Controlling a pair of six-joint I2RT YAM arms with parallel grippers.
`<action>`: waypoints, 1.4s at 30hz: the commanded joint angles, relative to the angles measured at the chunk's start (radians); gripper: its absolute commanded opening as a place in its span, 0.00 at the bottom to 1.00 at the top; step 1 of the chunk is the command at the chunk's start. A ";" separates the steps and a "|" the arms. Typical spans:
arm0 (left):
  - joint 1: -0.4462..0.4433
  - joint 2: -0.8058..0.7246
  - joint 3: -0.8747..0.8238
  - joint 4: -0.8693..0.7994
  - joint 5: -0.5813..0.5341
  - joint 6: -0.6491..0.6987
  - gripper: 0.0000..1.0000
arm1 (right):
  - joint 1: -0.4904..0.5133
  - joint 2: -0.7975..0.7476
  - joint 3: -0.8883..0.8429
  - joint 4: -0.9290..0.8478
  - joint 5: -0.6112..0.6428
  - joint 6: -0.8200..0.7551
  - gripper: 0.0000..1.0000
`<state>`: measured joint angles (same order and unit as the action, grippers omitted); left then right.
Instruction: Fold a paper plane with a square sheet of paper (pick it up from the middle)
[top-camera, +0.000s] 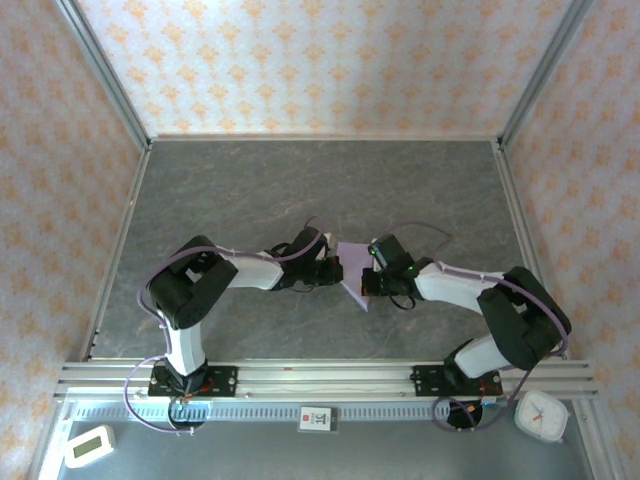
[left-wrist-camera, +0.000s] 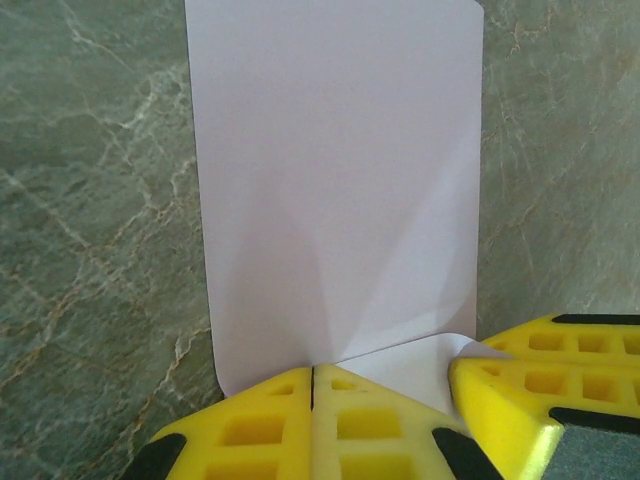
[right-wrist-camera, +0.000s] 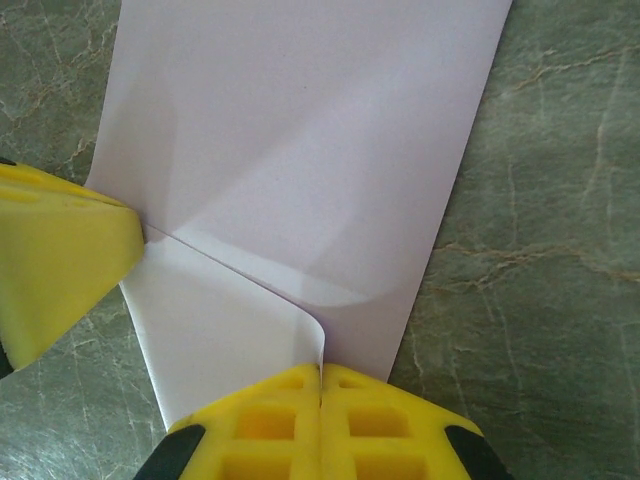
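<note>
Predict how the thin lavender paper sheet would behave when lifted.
Probably floppy: the thin lavender paper sheet curls where the right claw pinches it. Likely light, being so thin. Perhaps easily creased: soft fold lines already show.

**Marbled desk with a rail along its near edge**

The desk (top-camera: 300, 190) is a flat, matte slab of dark grey-green with pale marble veining. An aluminium rail (top-camera: 320, 372) runs across its near edge. Two black arm bases are bolted onto it, the left base (top-camera: 190, 381) toward the rail's left end and the right base (top-camera: 455, 380) toward its right end. Beyond the rail, about opposite its middle, is a lavender sheet of paper (top-camera: 352, 278); whether it touches the desk cannot be told. On the near side of the rail lie a small white card (top-camera: 316, 418) by its middle, a white timer (top-camera: 88, 446) past its left end, and a white clock (top-camera: 542, 416) by its right end.
</note>
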<state>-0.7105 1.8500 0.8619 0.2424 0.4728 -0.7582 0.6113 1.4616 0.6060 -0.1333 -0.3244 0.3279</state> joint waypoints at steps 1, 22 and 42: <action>0.011 -0.032 -0.011 -0.033 -0.042 0.033 0.00 | -0.003 0.062 -0.052 -0.098 0.027 -0.008 0.00; -0.124 -0.009 -0.058 0.059 -0.019 -0.055 0.00 | -0.004 0.069 -0.051 -0.099 0.018 -0.011 0.00; -0.075 -0.074 0.030 0.040 -0.031 -0.071 0.00 | -0.003 0.077 -0.052 -0.095 0.013 -0.013 0.00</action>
<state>-0.8059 1.7565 0.8608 0.2848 0.4553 -0.8238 0.6075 1.4693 0.6060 -0.1219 -0.3389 0.3275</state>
